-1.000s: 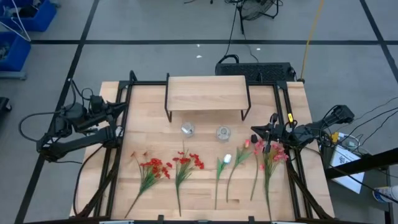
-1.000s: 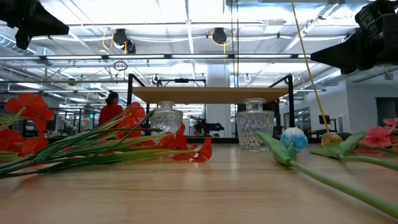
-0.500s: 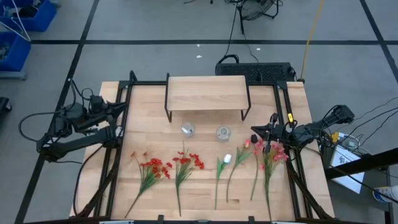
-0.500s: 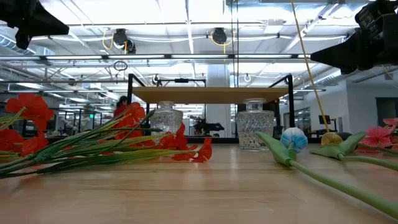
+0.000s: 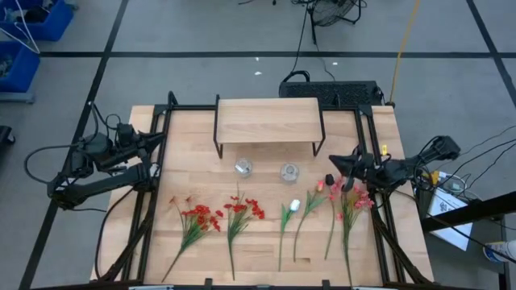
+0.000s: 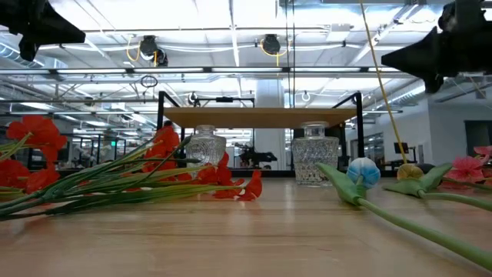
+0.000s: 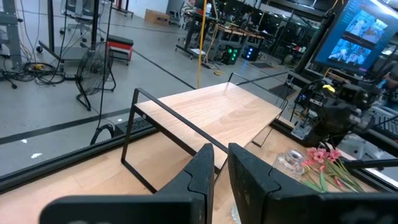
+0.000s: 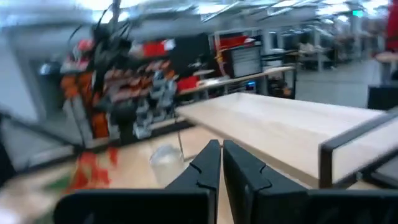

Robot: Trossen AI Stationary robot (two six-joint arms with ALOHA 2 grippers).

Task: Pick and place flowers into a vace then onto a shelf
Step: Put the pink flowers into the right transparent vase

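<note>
Several flowers lie flat in a row along the table's near half, stems toward the near edge: red sprays [image 5: 197, 219] [image 5: 240, 214] at left, a white tulip [image 5: 293, 205], pink buds [image 5: 318, 187] and a pink spray [image 5: 353, 201] at right. Two glass vases [image 5: 243, 167] [image 5: 289, 171] stand in front of the shelf [image 5: 268, 119], which stands on black legs at the far middle. My left gripper [image 5: 161, 137] hovers slightly open over the table's left edge. My right gripper [image 5: 332, 159] is shut in the air above the pink flowers, right of the vases, touching nothing.
Black rails [image 5: 367, 129] run along both sides of the table. Bare wood lies between the vases and the row of flowers. The right arm [image 7: 329, 115] shows in the left wrist view, beyond the shelf [image 7: 217, 115] and above the pink flowers [image 7: 323, 155].
My right gripper has rolled about its own pointing line and tipped its fingertips up a little, toward the table's far edge, staying shut above the pink flowers. The flowers and vases have not moved.
</note>
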